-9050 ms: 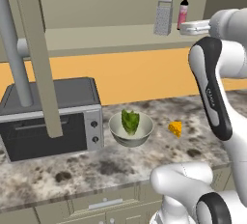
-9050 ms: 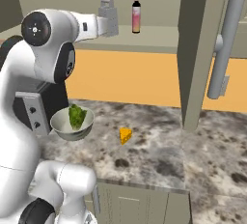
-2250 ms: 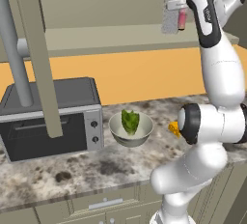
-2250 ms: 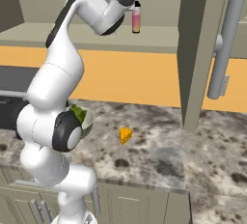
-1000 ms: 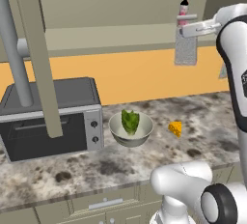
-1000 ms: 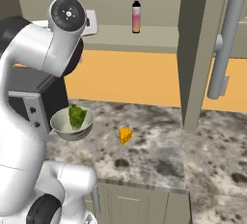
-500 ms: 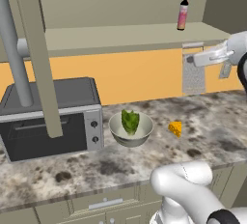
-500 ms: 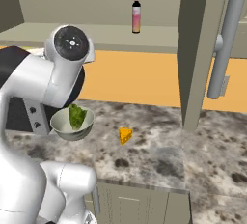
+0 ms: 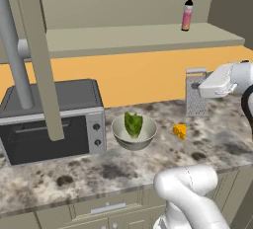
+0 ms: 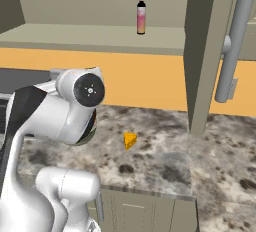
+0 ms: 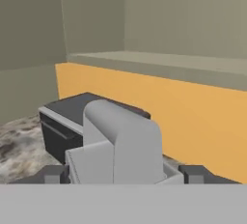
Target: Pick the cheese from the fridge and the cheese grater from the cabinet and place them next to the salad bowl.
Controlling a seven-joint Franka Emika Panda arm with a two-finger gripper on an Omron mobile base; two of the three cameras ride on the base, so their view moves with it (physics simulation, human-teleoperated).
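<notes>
Left base view: the hand (image 9: 198, 87) grips the grater (image 9: 196, 93) upright above the table (image 9: 148, 159); the cheese (image 9: 180, 131) lies below it, the salad bowl (image 9: 134, 130) beyond that. Right base view: cheese on the table beside the arm. Hand view: both fingers (image 11: 195, 174) clamp the grater's body below the loop handle.

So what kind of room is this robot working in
A rendered home kitchen, by the look of it: a speckled stone counter with a toaster oven, a salad bowl, and an open cabinet above.
</notes>
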